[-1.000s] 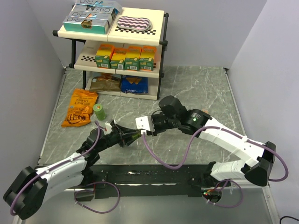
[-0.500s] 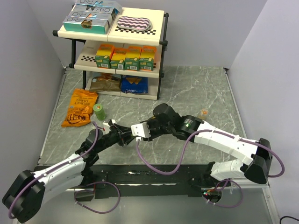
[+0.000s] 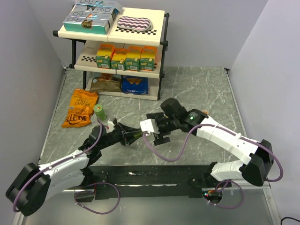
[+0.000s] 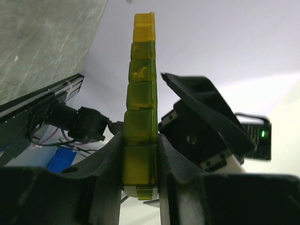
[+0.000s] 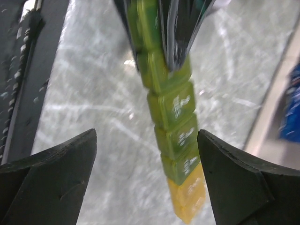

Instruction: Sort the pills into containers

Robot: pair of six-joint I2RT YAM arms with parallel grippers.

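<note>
As far as I can judge from my screens, the sorting itself is not yet begun: I see no pill in any compartment and none on the table (image 3: 197, 89). Only the preparation is done. The strip of containers (image 4: 142, 75) is lifted off the table and hangs in the air in front of the right half of the shelf rack (image 3: 117, 47), on the side toward the arm bases. The left jaws are closed on its olive green end, one on each long side, so the strip stands out from them like a stick. The right jaws stand wide apart around the part near the yellow end, with a clear gap to the strip on one side only; they hold nothing.

The strip looks like a row of small translucent boxes joined side by side, most of them olive green, the last one, farthest from the left jaws, yellow. Some lids carry pale marks, too blurred to read. The lids seem shut to me, but I cannot be sure. A small green bottle (image 3: 99, 111) stands in front of the rack's left half; whether it holds the pills I cannot tell. I judge that opening the lids and all the filling remain.
</note>
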